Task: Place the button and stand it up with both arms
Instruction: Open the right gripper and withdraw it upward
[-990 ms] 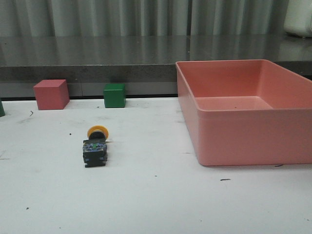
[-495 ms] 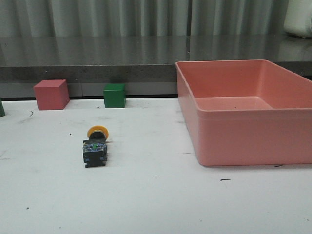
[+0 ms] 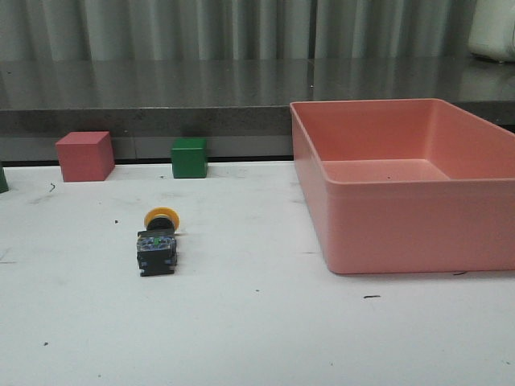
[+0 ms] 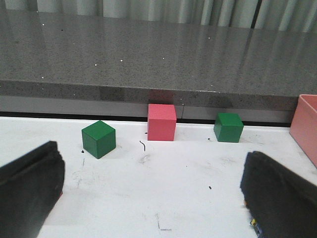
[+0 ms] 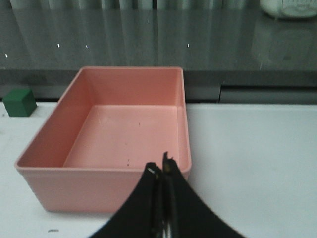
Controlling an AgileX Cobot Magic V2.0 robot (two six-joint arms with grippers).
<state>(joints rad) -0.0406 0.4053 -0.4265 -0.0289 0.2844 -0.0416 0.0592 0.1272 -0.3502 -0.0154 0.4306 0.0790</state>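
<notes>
The button [image 3: 157,242] lies on its side on the white table, left of centre in the front view, yellow cap pointing away and black-and-clear base toward me. Neither arm shows in the front view. In the left wrist view my left gripper [image 4: 153,191] is open and empty, its black fingers [image 4: 29,186] wide apart over bare table; the button is not visible there, except perhaps a small speck beside the right-hand finger. In the right wrist view my right gripper [image 5: 162,169] is shut and empty, its tips in front of the pink bin's near wall.
A large empty pink bin [image 3: 386,229] stands at the right, and shows in the right wrist view [image 5: 49,193]. A pink cube [image 3: 84,155] and a green cube [image 3: 189,158] sit at the table's back edge. The left wrist view shows another green cube [image 4: 98,139].
</notes>
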